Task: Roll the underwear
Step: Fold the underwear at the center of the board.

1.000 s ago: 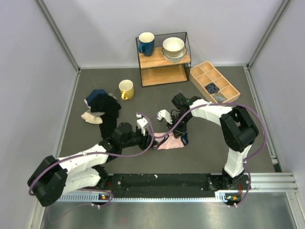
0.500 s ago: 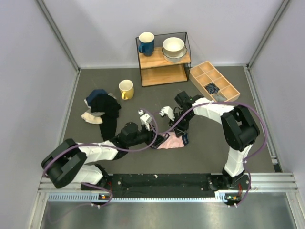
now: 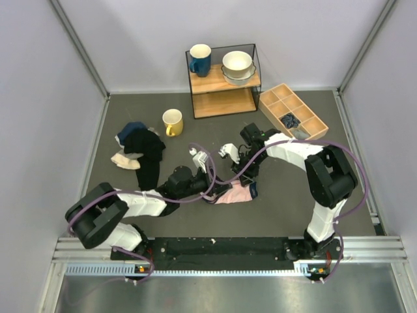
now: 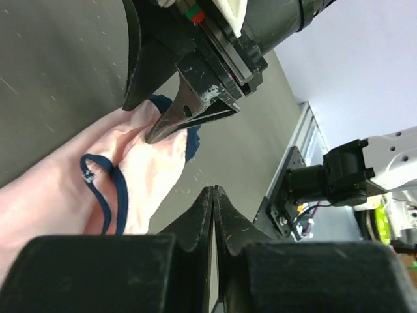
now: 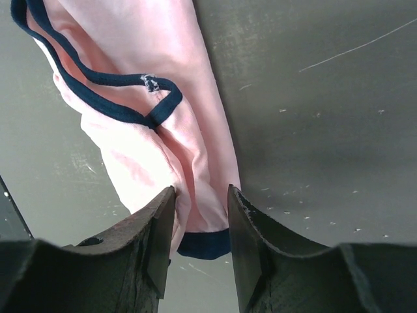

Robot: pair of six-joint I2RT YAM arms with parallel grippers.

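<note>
The underwear, light pink with navy edging, lies bunched on the dark table between the two arms. In the left wrist view the underwear lies to the left of my left gripper, whose fingers meet with nothing visible between them. In the top view my left gripper is at the cloth's left edge. My right gripper points down at its right end. In the right wrist view my right gripper stands open, straddling the underwear at its folded, navy-edged end.
A yellow mug stands behind the left arm. A pile of black garments and a small beige cloth lie at the left. At the back are a shelf with a blue mug and bowls, and a wooden compartment tray.
My left arm has reached further right to the underwear's edge and its gripper has shut. My right gripper has opened wider over the cloth's right end.
</note>
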